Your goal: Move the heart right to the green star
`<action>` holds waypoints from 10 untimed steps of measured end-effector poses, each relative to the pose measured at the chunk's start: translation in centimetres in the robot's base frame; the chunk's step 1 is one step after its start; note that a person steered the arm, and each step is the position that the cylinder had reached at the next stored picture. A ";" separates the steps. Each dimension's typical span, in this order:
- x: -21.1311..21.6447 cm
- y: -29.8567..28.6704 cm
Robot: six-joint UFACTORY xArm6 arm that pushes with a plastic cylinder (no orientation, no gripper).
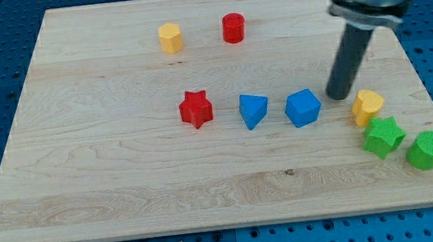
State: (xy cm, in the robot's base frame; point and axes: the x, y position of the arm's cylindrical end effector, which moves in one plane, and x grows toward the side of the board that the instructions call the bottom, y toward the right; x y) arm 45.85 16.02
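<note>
The yellow heart lies near the board's right edge, touching the upper left of the green star. My tip rests on the board just left of and slightly above the heart, between it and the blue cube-like block. The rod rises from the tip toward the view's top right.
A green cylinder sits right of the star. A blue wedge-like block and a red star lie in a row to the left. A yellow hexagonal block and a red cylinder sit near the top. The board's right edge is close.
</note>
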 end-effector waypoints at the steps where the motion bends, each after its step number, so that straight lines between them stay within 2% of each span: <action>1: 0.4 0.1; 4: 3.1 7.9; 6: 2.1 8.4; 7: 1.1 10.8; 10: 3.7 10.4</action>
State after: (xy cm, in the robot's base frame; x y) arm 49.53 26.43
